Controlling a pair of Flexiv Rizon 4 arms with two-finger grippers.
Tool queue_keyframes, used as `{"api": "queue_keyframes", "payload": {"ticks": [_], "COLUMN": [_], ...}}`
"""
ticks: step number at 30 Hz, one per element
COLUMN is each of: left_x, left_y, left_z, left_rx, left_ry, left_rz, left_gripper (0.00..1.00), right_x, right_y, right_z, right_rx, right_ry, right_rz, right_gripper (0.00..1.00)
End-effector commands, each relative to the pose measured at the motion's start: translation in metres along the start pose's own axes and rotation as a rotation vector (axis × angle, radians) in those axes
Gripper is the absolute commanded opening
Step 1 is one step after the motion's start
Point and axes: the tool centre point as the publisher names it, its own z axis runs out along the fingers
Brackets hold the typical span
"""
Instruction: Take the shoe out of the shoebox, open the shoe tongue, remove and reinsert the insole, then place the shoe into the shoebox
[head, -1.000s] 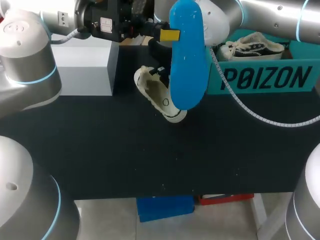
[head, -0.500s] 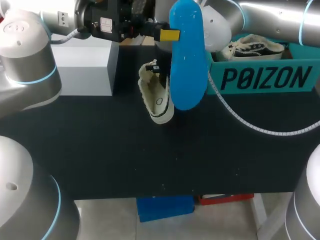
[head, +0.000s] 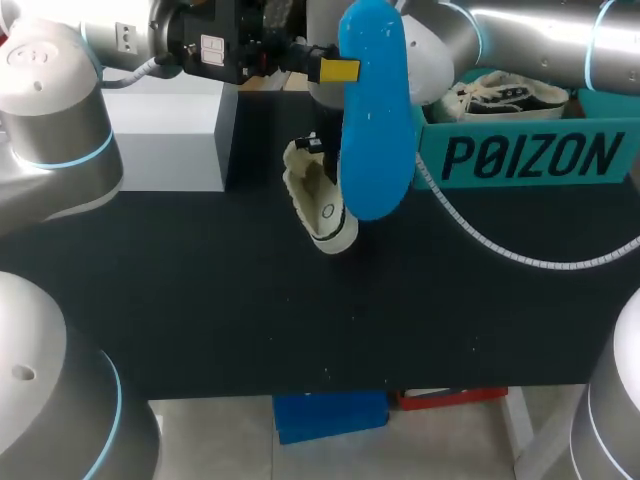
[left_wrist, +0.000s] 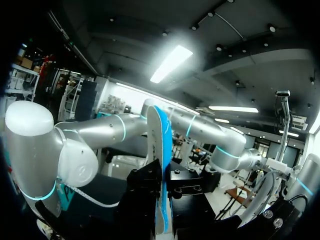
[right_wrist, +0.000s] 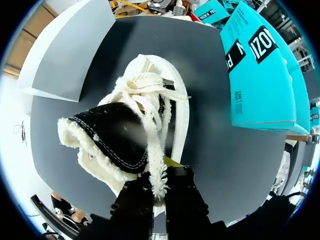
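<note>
Black table (head: 200, 300); insole (head: 375, 120), shoe (head: 322, 210); laces (right_wrist: 145, 85) wrist-only.

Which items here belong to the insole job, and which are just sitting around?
Job: shoe in right pincer; blue insole in left pincer; teal shoebox.
Lying about: grey box; second shoe inside the shoebox.

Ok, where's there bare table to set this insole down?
The whole front strip of the black table, nearer than the shoe, is bare, widest at front left. It is also bare in front of the teal shoebox, though a white cable crosses there. The back is crowded: grey box, held shoe, insole and shoebox sit close together.
</note>
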Motion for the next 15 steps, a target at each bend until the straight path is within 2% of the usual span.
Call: {"api": "queue_keyframes", "payload": {"ticks": [1,15], "left_x": [0.000,0.000], "left_y": [0.001,0.001], "left_z": [0.001,0.001], "left_rx": [0.002,0.002], "left_ry": [-0.003,-0.003], "left_rz": [0.001,0.001], "left_gripper": [0.00,0.00], "right_x": [0.001,-0.007], "right_y": [0.003,-0.004], "right_z": [0.000,0.026], "right_rx": [-0.006,-0.005], "right_ry": [-0.003,0.003], "right_rz": [0.026,0.121], "right_gripper": [0.00,0.00]}}
